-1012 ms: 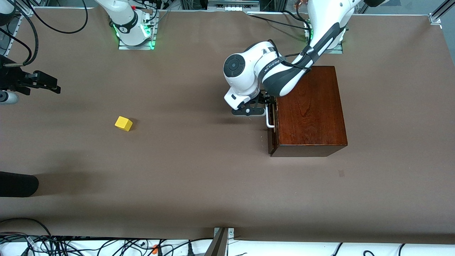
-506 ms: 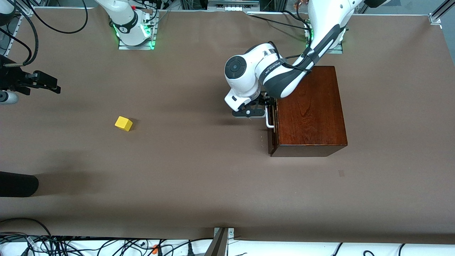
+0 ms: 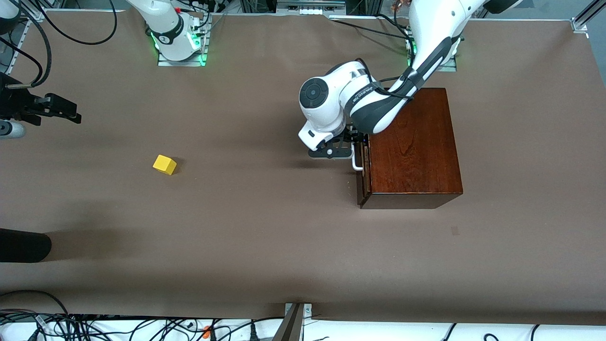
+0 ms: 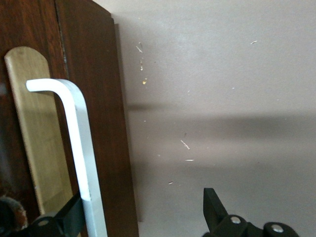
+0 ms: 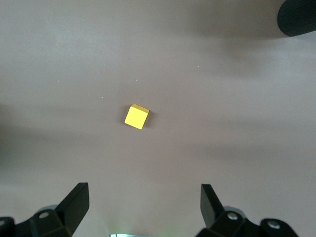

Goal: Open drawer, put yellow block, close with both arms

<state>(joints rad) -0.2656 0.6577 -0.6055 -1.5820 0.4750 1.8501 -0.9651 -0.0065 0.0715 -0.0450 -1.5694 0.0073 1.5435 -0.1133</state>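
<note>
The dark reddish-brown box (image 3: 412, 147) stands toward the left arm's end of the table, with the drawer (image 3: 362, 182) pushed in and its dark front facing the right arm's end. My left gripper (image 3: 354, 150) is open at the white loop handle (image 3: 358, 164). In the left wrist view one finger (image 4: 69, 219) sits in the gap between the handle (image 4: 79, 138) and the drawer front (image 4: 106, 123), and the other finger stands well out over the table. The yellow block (image 3: 164, 165) lies alone toward the right arm's end. My right gripper (image 3: 75, 112) hangs open and empty high over that end, and the block (image 5: 136, 116) shows below my right gripper (image 5: 144, 191).
A black rounded object (image 3: 23, 245) juts in at the table's edge on the right arm's end, nearer the front camera than the block. The arm bases (image 3: 180, 45) glow green along the table's edge farthest from the camera. Brown tabletop (image 3: 265, 213) spreads between block and box.
The left hand has shifted slightly along the drawer front at the handle. The block, the box and the right arm have not moved.
</note>
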